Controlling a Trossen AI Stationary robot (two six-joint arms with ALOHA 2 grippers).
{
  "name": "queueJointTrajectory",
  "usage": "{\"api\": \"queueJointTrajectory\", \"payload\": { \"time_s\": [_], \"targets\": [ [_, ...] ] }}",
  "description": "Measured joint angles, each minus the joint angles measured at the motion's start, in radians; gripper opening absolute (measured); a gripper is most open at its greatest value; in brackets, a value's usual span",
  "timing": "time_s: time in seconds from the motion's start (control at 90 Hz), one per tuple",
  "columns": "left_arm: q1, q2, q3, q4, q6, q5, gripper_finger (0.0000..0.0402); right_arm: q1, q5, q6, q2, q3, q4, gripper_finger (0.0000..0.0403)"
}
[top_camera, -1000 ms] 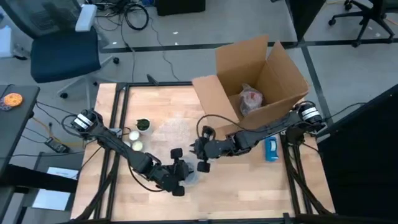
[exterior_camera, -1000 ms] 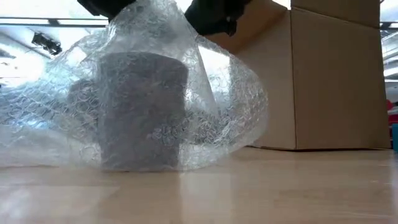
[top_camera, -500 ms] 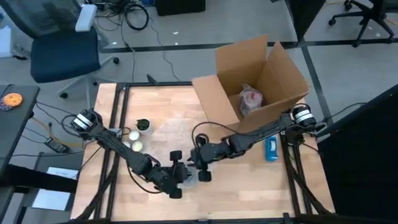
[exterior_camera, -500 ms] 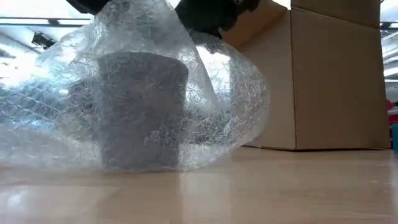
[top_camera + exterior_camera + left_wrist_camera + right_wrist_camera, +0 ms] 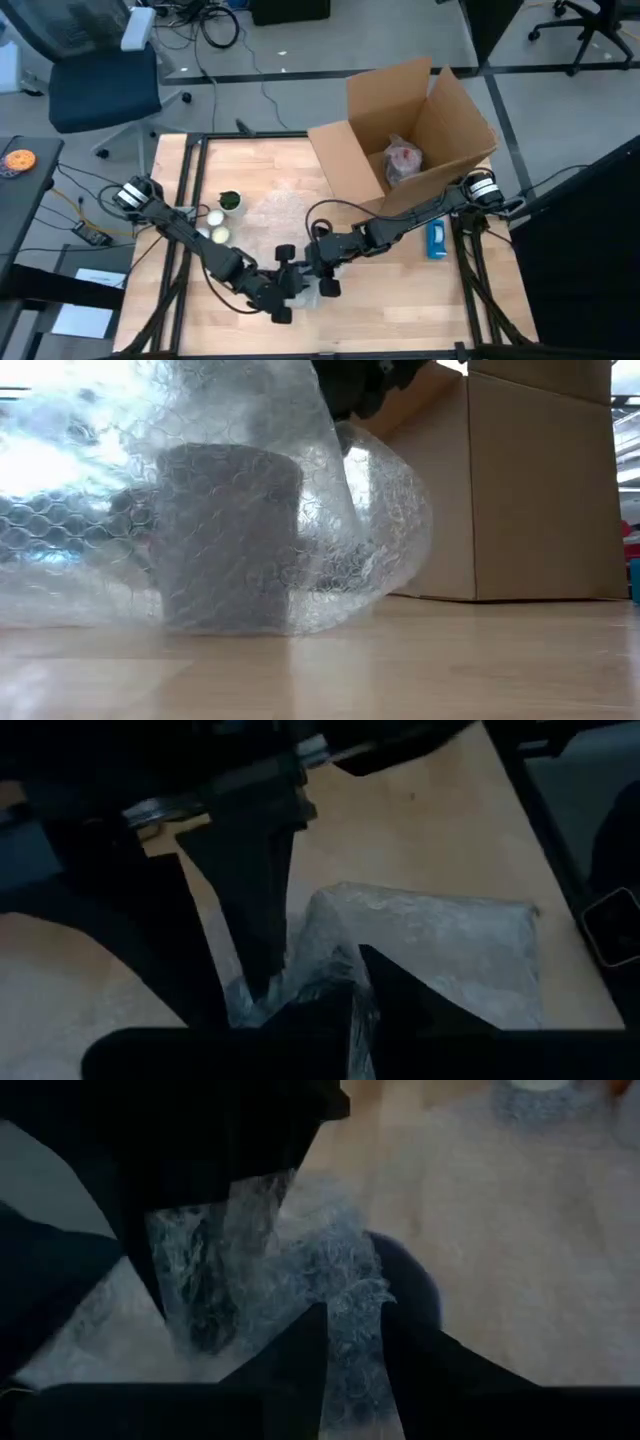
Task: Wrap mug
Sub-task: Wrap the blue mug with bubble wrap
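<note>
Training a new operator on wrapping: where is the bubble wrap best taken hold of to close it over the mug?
Probably the loose upper flap of the bubble wrap, pinched from above: the mug stands upright beneath, and the sheet rises free there, beside the cardboard box.

mug [image 5: 228, 540] upright inside bubble wrap [image 5: 380, 530] on table [image 5: 400, 300], lower centre of high view, left gripper [image 5: 283, 285] and right gripper [image 5: 318, 262] meeting over it, cardboard box [image 5: 415, 130] upper right

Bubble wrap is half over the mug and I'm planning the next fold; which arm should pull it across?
Probably right: the right gripper pinches the bubble wrap directly over the mug.
</note>
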Motion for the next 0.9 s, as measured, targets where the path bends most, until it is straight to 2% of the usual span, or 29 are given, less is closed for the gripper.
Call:
{"api": "queueJointTrajectory", "payload": {
  "time_s": [0.178, 0.322, 0.544, 0.711, 0.9],
  "targets": [
    [-0.006, 0.000, 0.000, -0.010, 0.000, -0.001, 0.0000, 0.009, 0.049, -0.020, -0.059, 0.000, -0.007, 0.0073],
    [-0.021, 0.000, 0.000, -0.008, 0.001, -0.001, 0.0000, 0.051, 0.153, -0.064, -0.128, 0.000, -0.055, 0.0073],
    [-0.038, 0.000, 0.000, -0.005, 0.002, 0.000, 0.0000, 0.137, 0.147, -0.062, -0.167, 0.000, -0.078, 0.0078],
    [-0.039, 0.000, 0.000, -0.005, 0.002, 0.000, 0.0000, 0.167, 0.156, 0.008, -0.151, 0.000, -0.175, 0.0114],
    [-0.040, 0.000, 0.000, -0.005, 0.005, 0.004, 0.0000, 0.170, 0.255, -0.022, -0.126, 0.002, -0.194, 0.0168]
  ]
}}
